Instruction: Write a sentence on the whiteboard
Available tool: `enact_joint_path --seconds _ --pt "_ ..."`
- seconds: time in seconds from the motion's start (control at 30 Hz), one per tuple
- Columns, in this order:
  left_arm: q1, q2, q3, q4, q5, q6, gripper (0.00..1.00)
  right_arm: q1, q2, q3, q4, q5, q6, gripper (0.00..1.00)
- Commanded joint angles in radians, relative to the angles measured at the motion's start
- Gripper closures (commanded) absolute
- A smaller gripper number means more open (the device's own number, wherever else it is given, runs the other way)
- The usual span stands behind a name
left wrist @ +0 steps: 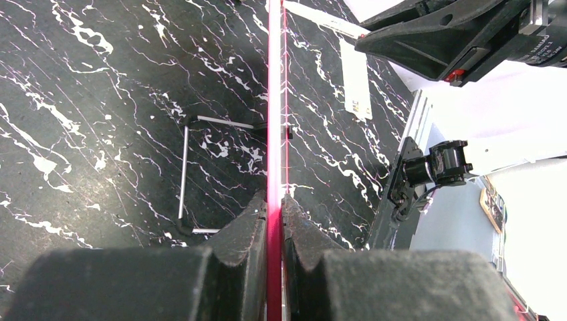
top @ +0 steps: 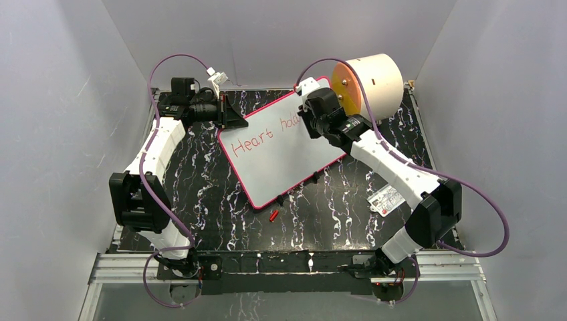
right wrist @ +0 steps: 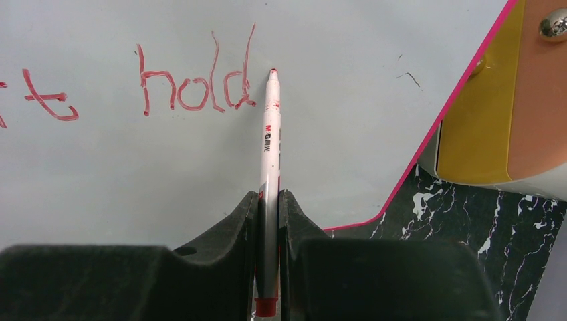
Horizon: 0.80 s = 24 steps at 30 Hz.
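On the black, white-veined marble-patterned tabletop [top: 334, 207], the large flat white whiteboard with rounded corners and a thin pink-red rim [top: 281, 164] sits at a slant near the middle. Its far right corner is just beside a cream cylinder with an orange face [top: 374, 83]. The sentence [top: 264, 137] in thin red handwriting runs up the board in one slanted line; "Heart" and "hold" can be read. The left gripper [left wrist: 274, 207] is clamped on the board's rim at the far left corner, and in the left wrist view the pink edge passes straight between its black fingers [left wrist: 244, 224]. In that same view a thin bent wire frame [left wrist: 186, 174] lies on the tabletop beside the board's edge. The right gripper [right wrist: 269, 200] is over the board's far part, its jaws closed tight around a slim white marker pen with red printing and a red end [right wrist: 269, 147]. The pen's red tip is just right of the "d" in "hold"; whether it touches the surface cannot be told. A small red cap [top: 273, 215] lies on the tabletop just off the board's near corner, and a white printed label [top: 386, 198] lies to the right, under the right arm.
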Motion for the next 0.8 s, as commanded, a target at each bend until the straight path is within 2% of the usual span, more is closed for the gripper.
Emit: enact_joint_path --seconds 0.0,0.77 --pt "-0.013 -0.013 -0.016 -0.085 0.011 0.021 1.0 -0.003 0.013 0.062 0.028 -0.007 -0.009 1.0" --pt "-0.013 -0.013 -0.015 -0.088 0.01 0.021 1.0 -0.003 0.043 0.1 -0.022 -0.065 -0.012 1.0"
